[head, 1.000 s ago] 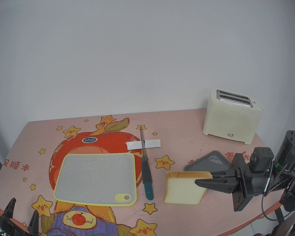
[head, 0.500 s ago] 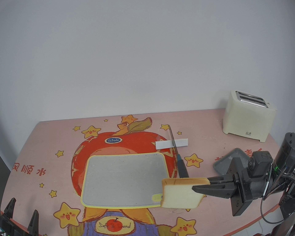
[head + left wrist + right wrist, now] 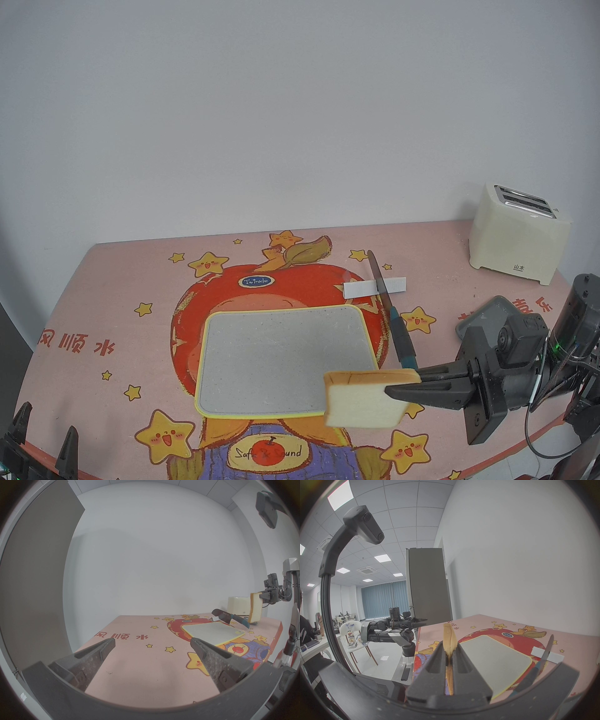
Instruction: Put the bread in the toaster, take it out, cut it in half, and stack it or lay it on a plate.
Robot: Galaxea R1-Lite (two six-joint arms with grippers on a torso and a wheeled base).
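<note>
A slice of white bread (image 3: 365,400) stands on edge in the air, my right gripper (image 3: 403,382) shut on its right side. It hangs just off the near right corner of the grey, yellow-rimmed cutting board (image 3: 281,356). In the right wrist view the bread (image 3: 449,639) is pinched edge-on between the fingers (image 3: 437,661). A knife (image 3: 394,312) with a blue-green handle lies right of the board. The cream toaster (image 3: 519,240) stands at the far right, its slots bare. A grey plate (image 3: 484,315) lies behind my right arm. My left gripper (image 3: 152,641) is open at the table's near left corner.
A white paper strip (image 3: 375,287) lies under the knife blade. The pink table (image 3: 125,281) carries a printed apple picture and ends close in front of both arms. A plain wall stands behind it.
The camera has swung, shifting the whole table to the right in view. Against the table, my right gripper has carried the bread leftward, from right of the knife to the board's near right corner.
</note>
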